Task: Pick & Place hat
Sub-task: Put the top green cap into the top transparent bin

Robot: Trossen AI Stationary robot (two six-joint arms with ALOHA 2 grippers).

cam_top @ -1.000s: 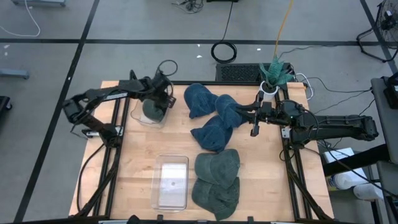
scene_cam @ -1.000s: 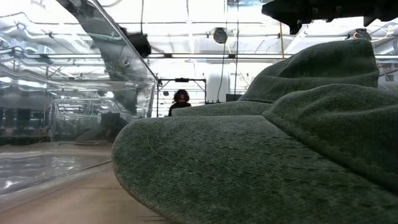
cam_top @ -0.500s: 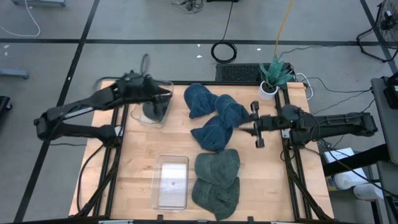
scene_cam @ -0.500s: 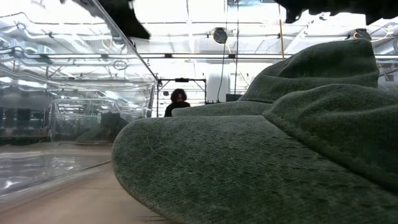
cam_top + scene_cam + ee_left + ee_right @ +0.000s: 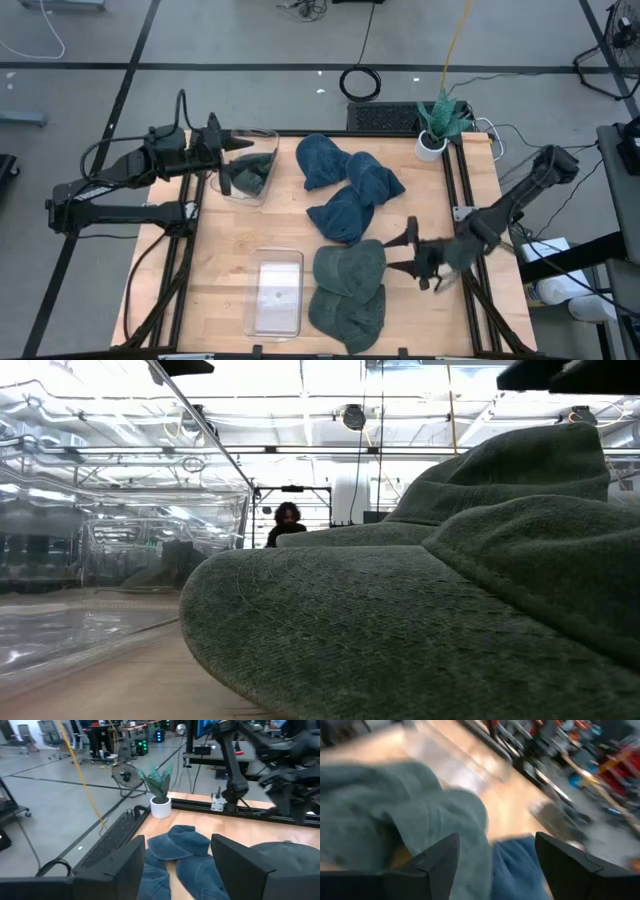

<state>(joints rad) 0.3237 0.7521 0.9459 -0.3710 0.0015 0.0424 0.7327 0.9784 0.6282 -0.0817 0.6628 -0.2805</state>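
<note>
Right end effector lines up on the green hats

The right end effector (image 5: 412, 256), fingers spread and empty, sits just beside the upper green hat (image 5: 349, 266), which lies toward the table's (image 5: 230, 250) middle from it. That hat is soft and rumpled, overlapping a second one. The left end effector (image 5: 222, 165), also spread, hovers at the clear bin (image 5: 245, 170), far off.

Right wrist view motion-blurred; green hat (image 5: 420, 620) cropped, low view.

Overhead camera covers the whole table (image 5: 230, 300); low camera sits close against the green hats (image 5: 420, 620), both views sharing them.
</note>
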